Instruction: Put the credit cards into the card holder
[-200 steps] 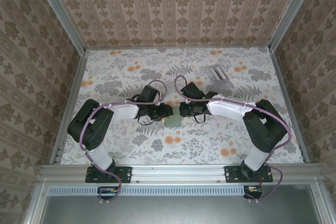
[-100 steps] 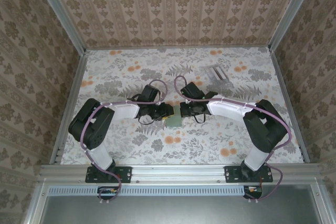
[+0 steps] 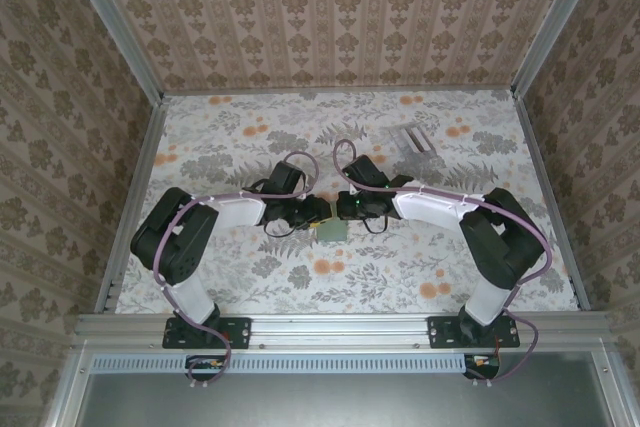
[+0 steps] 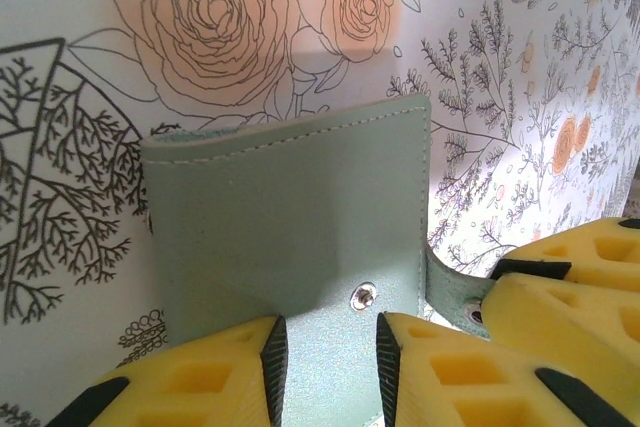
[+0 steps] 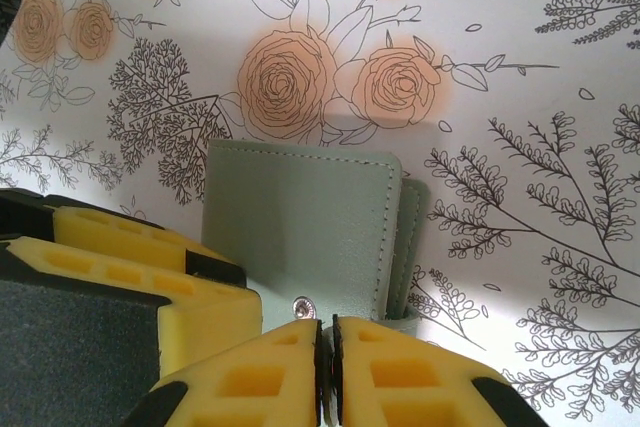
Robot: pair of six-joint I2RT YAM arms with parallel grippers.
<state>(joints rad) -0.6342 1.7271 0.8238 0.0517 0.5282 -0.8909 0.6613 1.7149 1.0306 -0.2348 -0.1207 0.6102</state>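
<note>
Card holder (image 4: 290,217) lies folded mid-tabletop (image 3: 420,267); my left end effector (image 4: 327,372), half-parted, presses on its cover while my right end effector (image 5: 327,372) pinches the tab (image 4: 448,289). I should lift slowly and keep the cover pinned.

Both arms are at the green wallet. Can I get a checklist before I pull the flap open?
1. Card holder lying flat on table: ok.
2. Closing tab unsnapped from snap stud: ok.
3. Right end effector shut on tab: ok.
4. Left end effector pinning holder: cannot tell; fingers apart over it.
5. Holder open for loading: not ok, folded shut.
6. Cards inside: cannot tell.
</note>
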